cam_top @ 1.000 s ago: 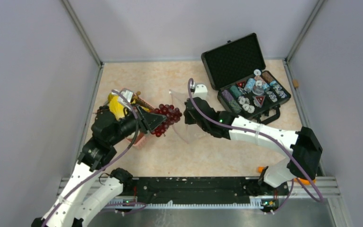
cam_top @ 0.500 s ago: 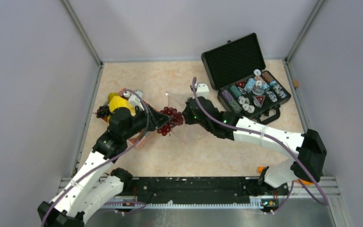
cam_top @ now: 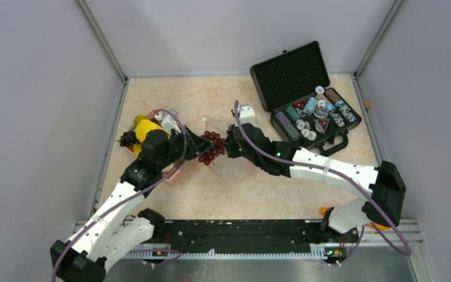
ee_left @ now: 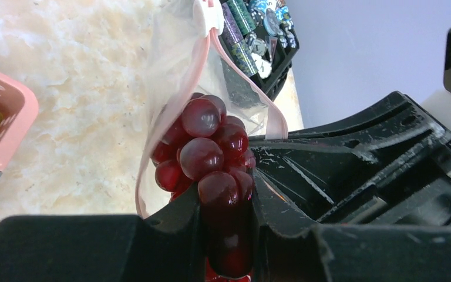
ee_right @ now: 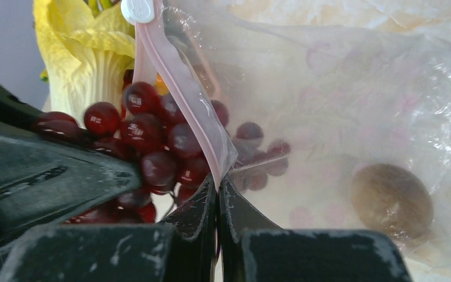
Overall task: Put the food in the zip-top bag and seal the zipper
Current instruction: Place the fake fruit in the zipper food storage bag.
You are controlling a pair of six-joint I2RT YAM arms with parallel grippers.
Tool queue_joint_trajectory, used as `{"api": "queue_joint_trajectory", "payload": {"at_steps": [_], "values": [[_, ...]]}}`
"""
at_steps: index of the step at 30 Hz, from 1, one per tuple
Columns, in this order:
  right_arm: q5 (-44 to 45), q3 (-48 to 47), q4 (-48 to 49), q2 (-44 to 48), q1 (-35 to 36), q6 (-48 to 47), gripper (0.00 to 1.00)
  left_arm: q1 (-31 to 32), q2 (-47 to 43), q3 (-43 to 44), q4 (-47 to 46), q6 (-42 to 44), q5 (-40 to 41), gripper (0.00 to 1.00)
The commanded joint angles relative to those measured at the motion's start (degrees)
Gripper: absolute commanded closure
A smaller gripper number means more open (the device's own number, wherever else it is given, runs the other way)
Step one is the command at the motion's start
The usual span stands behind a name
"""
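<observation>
Left gripper (ee_left: 224,201) clasps the grapes (ee_left: 202,155), which sit partly inside the mouth of the bag (ee_right: 340,88). Right gripper (ee_right: 217,189) is clenched on the zipper (ee_right: 176,76) at that mouth (a kiwi (ee_right: 392,200) lies deeper inside the bag).

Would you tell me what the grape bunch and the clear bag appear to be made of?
The grape bunch: probably hard moulded plastic, glossy dark red, with sharp highlights on each ball. The clear bag: thin soft plastic film, see-through and crinkled, faint pink spots; its zipper looks like thicker matte pink plastic.
</observation>
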State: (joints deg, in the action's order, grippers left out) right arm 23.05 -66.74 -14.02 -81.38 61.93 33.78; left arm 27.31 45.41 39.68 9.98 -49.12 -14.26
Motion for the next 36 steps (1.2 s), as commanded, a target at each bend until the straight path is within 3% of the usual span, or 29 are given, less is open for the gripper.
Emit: {"api": "queue_joint_trajectory", "payload": {"at_steps": [1,7,9,18,25,31,36], "values": [[-0.99,0.62,5.86,-0.33,0.68,-0.76,1.00,-0.05,2.37,-0.01,-8.68,-3.44,-4.32,1.00],[0.54,-0.17,4.47,-0.83,0.89,-0.21,1.00,0.07,4.42,-0.52,-9.47,-3.83,-4.86,0.96],[0.02,0.02,4.87,0.13,0.89,-0.25,1.00,0.09,4.19,-0.84,-8.02,-3.26,-2.29,0.91],[1.66,1.45,5.71,3.71,1.30,-0.28,1.00,0.04,4.40,1.03,-1.54,0.36,6.63,0.87],[12.68,-6.16,-4.10,-1.29,5.38,1.57,1.00,0.92,10.68,3.85,-5.71,-0.77,2.63,0.87],[21.36,-7.06,-7.06,-1.25,6.95,4.33,1.00,1.46,10.18,3.63,-5.25,0.54,3.60,0.70],[24.38,-8.34,-9.02,-1.26,7.13,4.54,1.00,1.44,10.46,2.31,-10.50,1.47,-2.01,0.42]]}}
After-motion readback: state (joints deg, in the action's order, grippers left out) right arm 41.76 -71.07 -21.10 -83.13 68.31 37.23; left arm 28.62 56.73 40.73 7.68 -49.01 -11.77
